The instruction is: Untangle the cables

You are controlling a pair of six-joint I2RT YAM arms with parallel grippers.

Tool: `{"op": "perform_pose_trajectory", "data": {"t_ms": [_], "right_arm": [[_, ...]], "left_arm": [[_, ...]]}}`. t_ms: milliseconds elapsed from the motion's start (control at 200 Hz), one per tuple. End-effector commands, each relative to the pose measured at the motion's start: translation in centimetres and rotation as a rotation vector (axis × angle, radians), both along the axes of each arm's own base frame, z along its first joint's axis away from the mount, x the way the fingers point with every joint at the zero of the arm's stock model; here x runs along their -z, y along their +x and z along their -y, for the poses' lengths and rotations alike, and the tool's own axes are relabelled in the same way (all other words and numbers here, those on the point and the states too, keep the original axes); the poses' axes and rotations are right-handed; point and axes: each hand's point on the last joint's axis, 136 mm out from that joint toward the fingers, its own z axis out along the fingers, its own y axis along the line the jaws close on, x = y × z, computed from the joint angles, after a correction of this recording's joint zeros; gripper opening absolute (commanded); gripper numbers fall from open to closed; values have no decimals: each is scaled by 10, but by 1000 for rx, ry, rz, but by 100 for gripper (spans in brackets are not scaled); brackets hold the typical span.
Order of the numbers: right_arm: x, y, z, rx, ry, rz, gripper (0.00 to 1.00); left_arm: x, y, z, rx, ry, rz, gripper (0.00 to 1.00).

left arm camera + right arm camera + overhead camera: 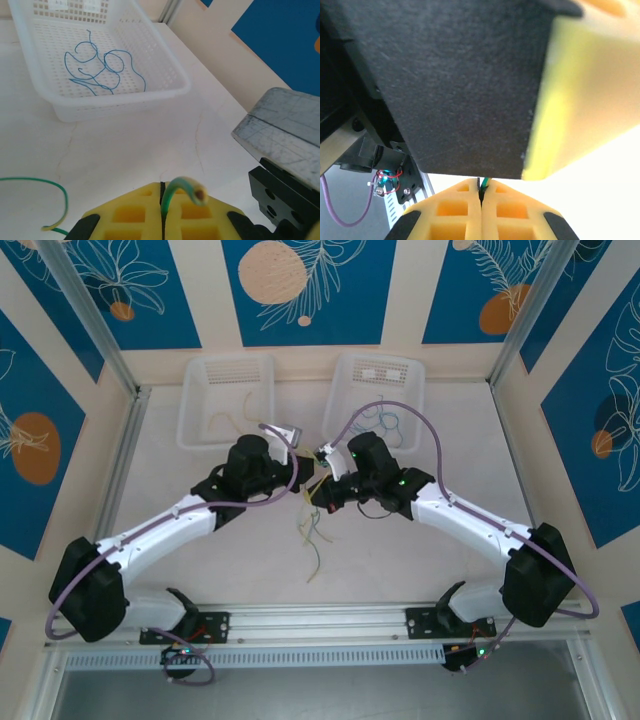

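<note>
Both grippers meet over the middle of the table. My left gripper (300, 476) (161, 186) is shut on a green cable (176, 192) whose tip curls up out of the yellow pads. Facing it, my right gripper (323, 482) (480, 184) is shut on a green cable (485, 183). The left gripper's black body (460, 85) hangs just above the right one's pads. A loose bunch of cables (312, 535) trails from the grippers toward the near edge. Another stretch of green cable hangs in the air by my left gripper.
Two white baskets stand at the back. The right basket (345, 370) (125, 102) holds blue cables (385, 423) (100, 65). A yellow cable (222, 420) lies in the left basket (195, 390). An aluminium rail (320, 622) runs along the near edge.
</note>
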Motion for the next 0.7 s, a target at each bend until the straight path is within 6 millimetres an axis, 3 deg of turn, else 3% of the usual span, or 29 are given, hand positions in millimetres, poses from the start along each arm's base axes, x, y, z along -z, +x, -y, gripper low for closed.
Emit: {"op": "perform_pose_trajectory", "data": {"t_ms": [0, 70, 235, 410, 525, 695], "right_arm": [[-13, 4, 0, 4, 10, 46, 4], [-14, 3, 4, 13, 17, 59, 21], [-18, 3, 27, 74, 37, 117, 49], [-22, -1, 70, 152, 169, 129, 63], [-24, -11, 87, 141, 241, 117, 67], [16, -27, 93, 78, 218, 104, 73]], "left_arm": [[-21, -11, 4, 34, -40, 59, 0], [-22, -11, 1, 21, -41, 59, 0], [-23, -9, -5, -9, -38, 57, 0], [-21, -10, -7, -13, -32, 56, 0], [-19, -9, -7, -11, -28, 53, 0], [-24, -10, -5, -4, -44, 61, 0]]}}
